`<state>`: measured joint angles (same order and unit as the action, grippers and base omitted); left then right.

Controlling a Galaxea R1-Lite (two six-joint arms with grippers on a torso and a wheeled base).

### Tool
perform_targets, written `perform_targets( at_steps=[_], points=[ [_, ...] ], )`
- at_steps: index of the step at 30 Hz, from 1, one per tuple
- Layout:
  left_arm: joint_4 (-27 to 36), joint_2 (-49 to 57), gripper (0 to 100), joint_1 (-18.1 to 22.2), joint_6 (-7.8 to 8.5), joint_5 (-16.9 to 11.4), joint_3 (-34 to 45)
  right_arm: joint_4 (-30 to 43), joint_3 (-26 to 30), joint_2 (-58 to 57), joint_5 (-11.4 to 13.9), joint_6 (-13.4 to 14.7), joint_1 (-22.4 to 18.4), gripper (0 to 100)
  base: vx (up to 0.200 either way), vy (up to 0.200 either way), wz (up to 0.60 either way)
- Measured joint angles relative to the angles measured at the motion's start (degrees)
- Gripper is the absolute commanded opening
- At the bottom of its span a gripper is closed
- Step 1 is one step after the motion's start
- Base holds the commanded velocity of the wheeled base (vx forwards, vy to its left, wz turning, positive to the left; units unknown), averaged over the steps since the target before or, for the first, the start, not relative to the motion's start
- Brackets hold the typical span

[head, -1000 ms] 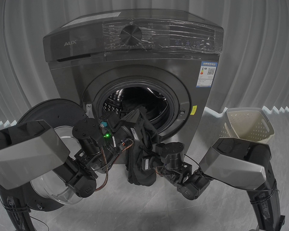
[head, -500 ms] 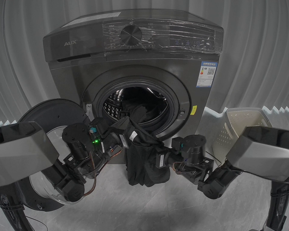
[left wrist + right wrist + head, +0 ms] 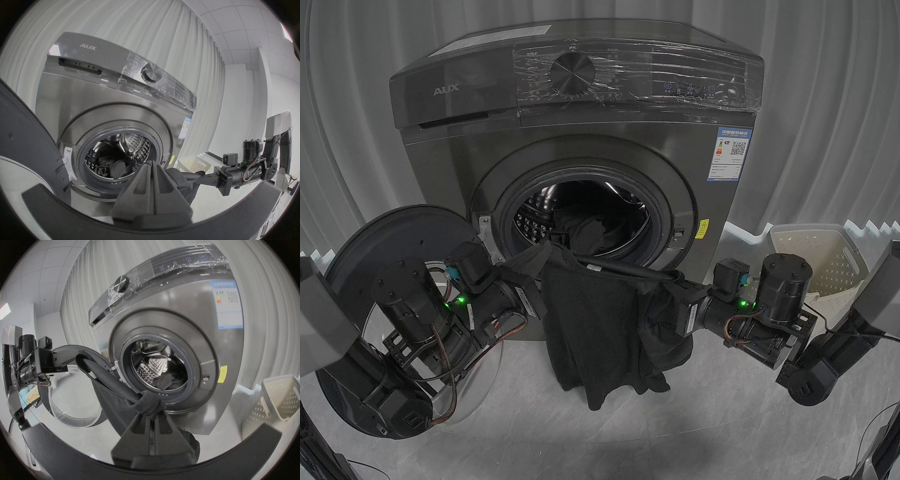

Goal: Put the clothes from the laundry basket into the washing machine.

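In front of the open washing machine point(image 3: 581, 125), your left claw point(image 3: 536, 270) and right claw point(image 3: 675, 290) are each clamped on the black garment point(image 3: 594, 331). It is stretched between them and hangs toward the floor point(image 3: 550, 431). More dark clothes point(image 3: 590, 231) lie in the drum point(image 3: 528, 222).

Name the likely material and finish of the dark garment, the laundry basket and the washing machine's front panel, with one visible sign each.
Garment: soft woven or knit cloth, matt black; it sags and folds where it hangs.
Laundry basket: likely moulded plastic, pale; rows of small holes and a cut-out handle.
Washing machine front: probably painted or brushed metal, dark grey with a soft sheen.
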<state>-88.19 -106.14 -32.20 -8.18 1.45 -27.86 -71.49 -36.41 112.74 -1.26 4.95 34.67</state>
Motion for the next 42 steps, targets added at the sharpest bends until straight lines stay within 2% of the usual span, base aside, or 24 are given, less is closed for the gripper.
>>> perform_targets(
  at_steps=[9,13,19,32,42],
  points=[
    [-0.2,1.23,0,-0.1,0.04,1.04,0.07,-0.26,-3.3,-1.13,1.91,-0.55,-2.56,0,0.0,0.0,0.0],
    [-0.17,0.79,0,-0.02,0.13,2.4,-0.12,-0.3,-6.47,-1.06,1.94,-0.52,-3.54,0,0.0,0.0,0.0],
    [0.13,0.17,0,0.41,0.22,2.76,-0.37,-0.24,-10.02,-1.08,1.61,-0.61,-4.0,0,0.0,0.0,0.0],
    [0.11,-0.11,0,2.21,0.38,2.78,-1.41,-0.66,-10.61,-1.24,1.83,-0.63,-3.61,0,0.0,0.0,0.0],
    [-0.2,-0.61,0,2.02,0.22,2.0,-0.56,-0.85,-11.08,-1.22,1.57,-0.63,-3.34,0,0.0,0.0,0.0]
  ],
)
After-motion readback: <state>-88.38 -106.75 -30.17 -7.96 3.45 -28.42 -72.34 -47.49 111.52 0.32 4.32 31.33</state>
